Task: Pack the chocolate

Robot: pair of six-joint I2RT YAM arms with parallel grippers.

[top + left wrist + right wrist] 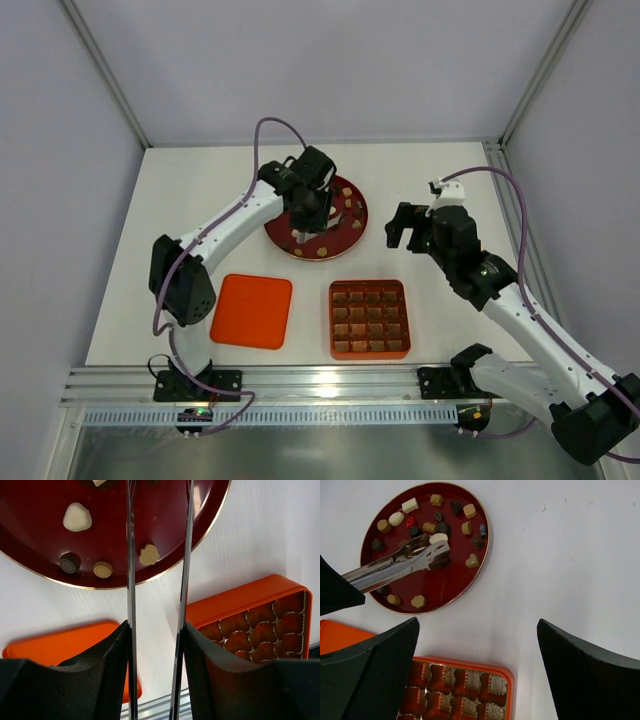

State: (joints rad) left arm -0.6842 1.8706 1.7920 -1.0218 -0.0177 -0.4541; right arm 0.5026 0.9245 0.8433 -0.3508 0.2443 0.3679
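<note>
Top external view, going left to right: flat orange lid [251,311] lying on the white worktop [200,200]. Then the left hand [311,207], pinching a pair of metal tongs [395,566] and hanging over the dark red round plate [447,585]. All the chocolate [469,511] I can see is loose on that plate. Next comes the orange gridded tray [369,284], and out on the right the right hand [405,225], spread wide and holding nothing.

Looks to me like the step is picking one piece with the tongs. The tips sit mid-plate beside a cream oval [438,538] and some dark pieces; can't tell if anything is between them yet.

If I were doing it:
- go for a piece with space around it, so the blades don't shove its neighbours
- squeeze gently, since hard metal on a small smooth candy probably slips or flicks it away
- lift straight up, carry it right, and set it low into one brown plastic cell

Orientation: every piece lies flat, top up. Most are round or squarish, so no real long axis. The cream oval's long axis runs roughly side to side in the right wrist view, with the tongs coming in from the lower left at a shallow angle to it. I'd grip across its short width.
</note>
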